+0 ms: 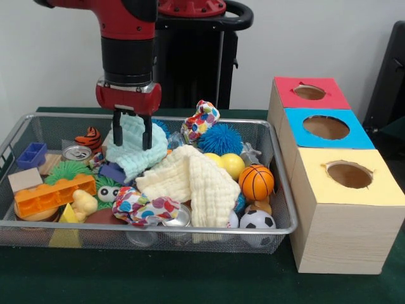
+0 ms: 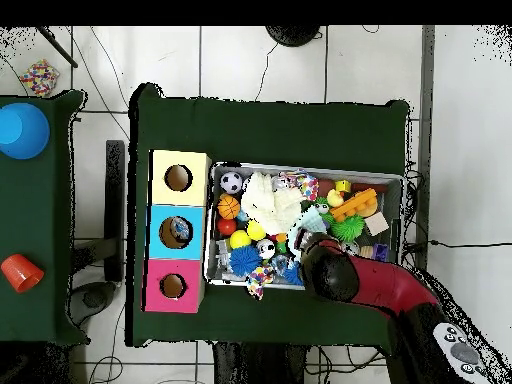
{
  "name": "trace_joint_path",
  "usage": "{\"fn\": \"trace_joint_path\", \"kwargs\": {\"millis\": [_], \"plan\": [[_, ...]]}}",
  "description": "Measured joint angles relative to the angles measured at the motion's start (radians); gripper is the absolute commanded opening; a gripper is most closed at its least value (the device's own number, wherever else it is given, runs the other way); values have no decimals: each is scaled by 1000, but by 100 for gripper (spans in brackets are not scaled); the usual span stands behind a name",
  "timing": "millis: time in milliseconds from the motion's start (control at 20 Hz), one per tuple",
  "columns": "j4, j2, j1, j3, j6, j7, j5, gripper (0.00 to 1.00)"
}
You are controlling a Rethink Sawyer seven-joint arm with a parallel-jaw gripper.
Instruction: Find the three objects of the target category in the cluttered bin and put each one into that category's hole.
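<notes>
Straddling the pale-blue cloth [image 1: 130,152], the hand [image 1: 131,138] has fingers apart, pressing into its folds.

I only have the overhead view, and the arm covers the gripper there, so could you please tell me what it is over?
Observer: The gripper is down on a pale mint cloth, on the robot's side of the bin.
Operator: Are its fingers open, please?
Observer: Yes, the fingers stand apart, with a fold of the cloth between them.
Operator: Does anything show under that cloth?
Observer: A dark blue block pokes out at its lower edge.
</notes>
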Motion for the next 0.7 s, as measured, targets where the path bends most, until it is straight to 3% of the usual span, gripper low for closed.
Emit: {"fn": "trace_joint_path", "kwargs": {"millis": [700], "plan": [[3, -6, 5, 0, 0, 0, 29, 100]]}}
